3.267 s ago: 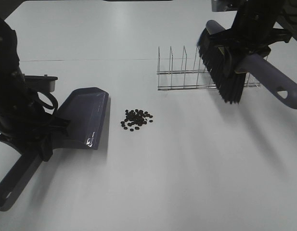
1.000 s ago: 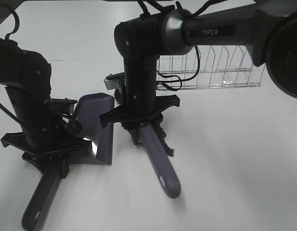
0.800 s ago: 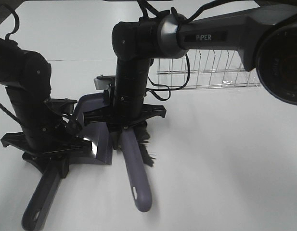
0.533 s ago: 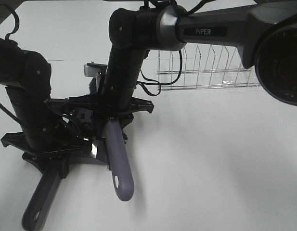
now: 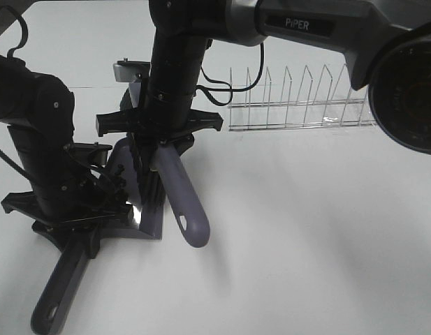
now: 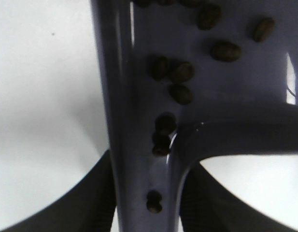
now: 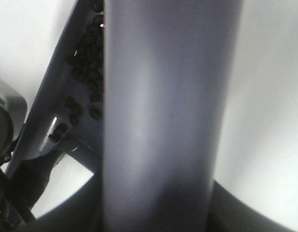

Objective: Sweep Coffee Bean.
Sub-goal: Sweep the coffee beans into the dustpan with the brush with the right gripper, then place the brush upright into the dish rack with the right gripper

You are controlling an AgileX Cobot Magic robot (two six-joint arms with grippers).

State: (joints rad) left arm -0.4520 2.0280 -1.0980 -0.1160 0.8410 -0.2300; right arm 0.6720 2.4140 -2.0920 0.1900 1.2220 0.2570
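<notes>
I had my left fingers point(image 6: 91, 205) clamped tight on the dustpan point(image 5: 147, 209) handle at lower left of the high view, on the bench point(image 5: 306, 230), my right fingers point(image 7: 71, 212) closed around the brush point(image 5: 184, 206) at the dustpan's right edge, and the beans point(image 6: 180, 72) lay scattered inside the dustpan.

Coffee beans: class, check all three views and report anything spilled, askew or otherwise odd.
Nothing stands out. The beans lie inside the dustpan, a few close to its handle. No stray beans show on the table, though the brush hides some of it.
</notes>
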